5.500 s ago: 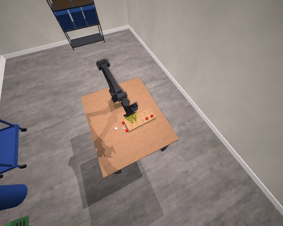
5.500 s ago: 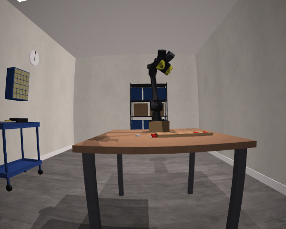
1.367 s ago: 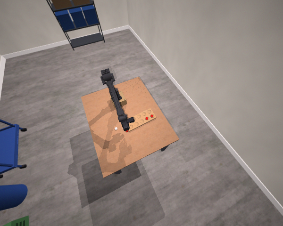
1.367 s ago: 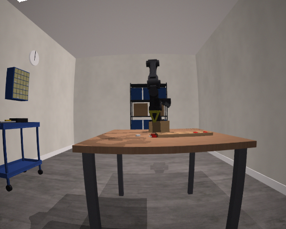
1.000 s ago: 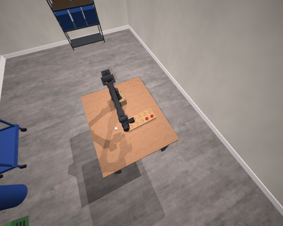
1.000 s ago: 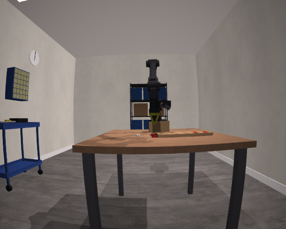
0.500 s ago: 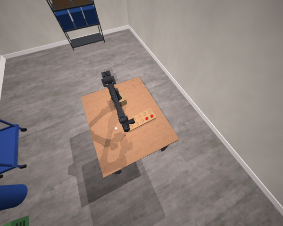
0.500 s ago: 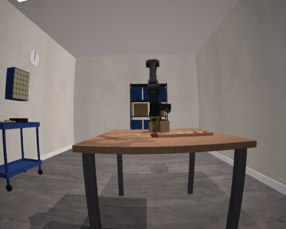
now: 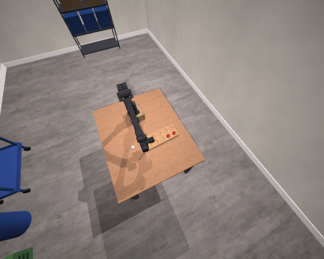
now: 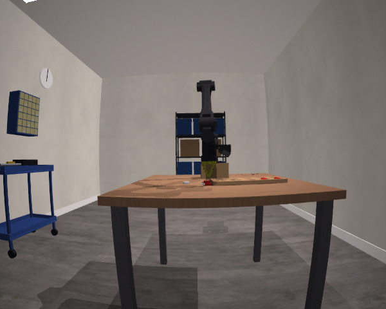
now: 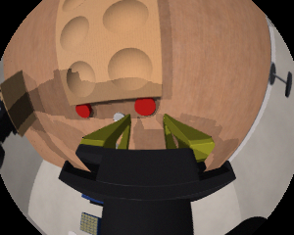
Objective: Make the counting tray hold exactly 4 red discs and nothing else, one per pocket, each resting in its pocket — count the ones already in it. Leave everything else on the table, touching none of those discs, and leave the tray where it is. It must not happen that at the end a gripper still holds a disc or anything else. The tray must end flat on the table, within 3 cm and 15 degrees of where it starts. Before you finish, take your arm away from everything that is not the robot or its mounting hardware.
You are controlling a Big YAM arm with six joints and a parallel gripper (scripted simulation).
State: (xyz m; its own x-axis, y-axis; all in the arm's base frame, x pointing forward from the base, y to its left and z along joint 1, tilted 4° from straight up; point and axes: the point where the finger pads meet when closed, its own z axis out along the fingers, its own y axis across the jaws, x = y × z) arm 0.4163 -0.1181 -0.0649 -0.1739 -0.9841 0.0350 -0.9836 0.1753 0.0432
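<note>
The wooden counting tray (image 9: 169,131) (image 10: 246,181) (image 11: 157,39) lies flat on the table. Two red discs (image 9: 168,135) (image 9: 174,133) sit in pockets at its far end; the other pockets in view are empty. Two loose red discs (image 11: 145,106) (image 11: 84,110) lie on the table just off the tray's near end, and a small white disc (image 11: 119,117) (image 9: 132,147) lies close by. My gripper (image 11: 147,117) (image 9: 145,149) (image 10: 208,174) is part open and empty. It points down, low over the table, with the right-hand loose red disc just ahead of its fingertips.
A tan wooden block (image 9: 140,114) (image 10: 221,170) stands on the table behind the arm, near the robot's base. A blue cart (image 10: 20,169) stands on the floor to the left, and a shelf unit (image 10: 186,132) at the back wall.
</note>
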